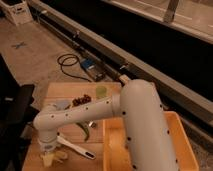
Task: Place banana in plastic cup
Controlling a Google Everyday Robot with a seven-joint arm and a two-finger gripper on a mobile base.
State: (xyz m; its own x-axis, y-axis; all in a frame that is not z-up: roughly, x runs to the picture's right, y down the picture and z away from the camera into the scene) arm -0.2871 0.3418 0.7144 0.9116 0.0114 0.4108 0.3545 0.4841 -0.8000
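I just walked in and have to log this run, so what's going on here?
The robot's white arm reaches down to the near-left corner of the wooden table, its end effector right at the pale-yellow banana. Whether it holds the banana cannot be seen. The light-green plastic cup stands upright near the table's far edge, apart from the arm; the banana is not yet in it.

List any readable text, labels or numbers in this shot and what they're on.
No text can be read.
On the floor: a blue cross mark, no letters.
On the white box, top left: nothing legible.
On the gripper, low over the table's near left corner: no marking legible.
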